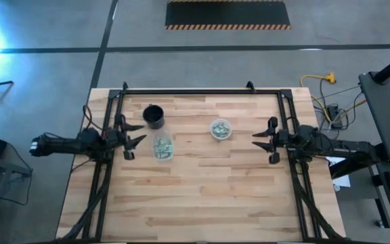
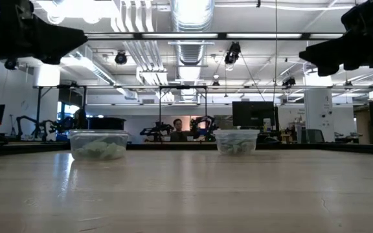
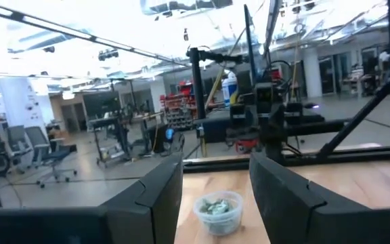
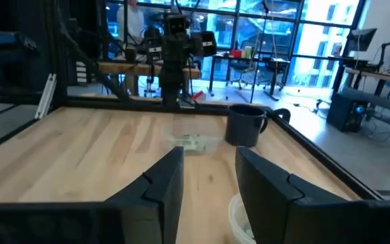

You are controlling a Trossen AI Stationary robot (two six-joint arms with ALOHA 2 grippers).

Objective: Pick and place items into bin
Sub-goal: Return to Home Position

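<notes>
left gripper (image 1: 133, 137) part open, near black cup (image 1: 154, 116) | right gripper (image 1: 263, 140) part open, well apart from it | cup handle (image 4: 277, 115) seen only from right wrist

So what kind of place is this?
Probably a robotics lab or workshop in an open hall: exposed ceiling ducts, office chairs and a monitor beyond the wooden table, where the left gripper and right gripper wait at the sides.

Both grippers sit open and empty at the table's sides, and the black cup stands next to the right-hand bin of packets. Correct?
Not quite. The high view shows the black cup next to the left-hand bin, well apart from the right-hand bin. The rest holds: the left gripper and right gripper are open and empty.
</notes>
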